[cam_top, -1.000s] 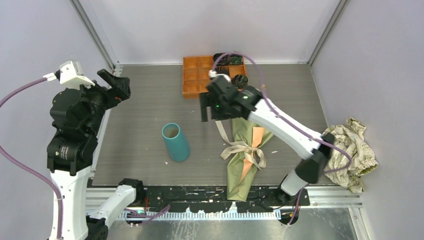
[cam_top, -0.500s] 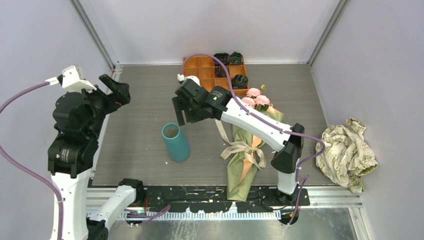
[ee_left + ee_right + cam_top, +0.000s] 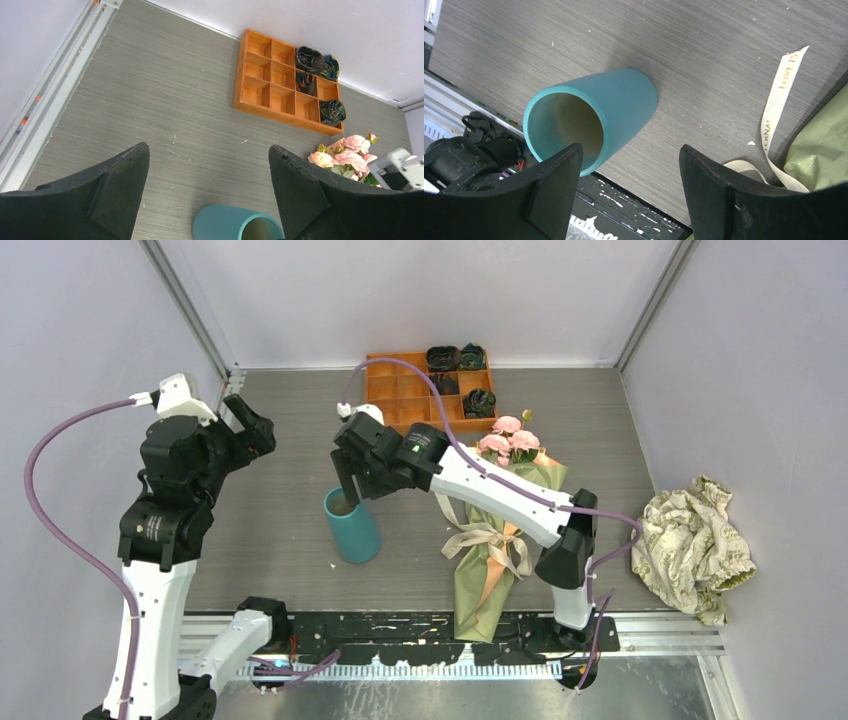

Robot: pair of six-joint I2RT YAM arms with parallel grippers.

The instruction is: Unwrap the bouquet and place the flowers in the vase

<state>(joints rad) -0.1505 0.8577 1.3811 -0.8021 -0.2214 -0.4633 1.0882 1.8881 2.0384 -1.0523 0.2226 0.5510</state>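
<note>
The teal vase [image 3: 352, 525] stands upright on the grey table, left of centre. The bouquet [image 3: 488, 575] lies to its right in olive-green and orange paper, still tied with a cream ribbon [image 3: 490, 538]. The flowers [image 3: 508, 440], pink roses, show at its far wide end. My right gripper [image 3: 345, 478] hangs open just over the vase's rim. In the right wrist view that gripper [image 3: 630, 147] has the vase [image 3: 599, 110] partly behind its left finger, with nothing between the jaws. My left gripper [image 3: 250, 425] is raised at the left, open and empty [image 3: 208, 146], with the vase [image 3: 225, 225] below it.
An orange wooden compartment tray [image 3: 400, 390] with dark rosette lumps sits at the back. A crumpled cream patterned paper wad [image 3: 700, 545] lies at the right wall. A loose ribbon tail [image 3: 781, 85] trails between vase and bouquet. The arms' base rail runs along the near edge.
My right arm has swung left from above the roses to above the vase, uncovering the flowers, and its jaws have narrowed a little. The left arm has shifted slightly right.
</note>
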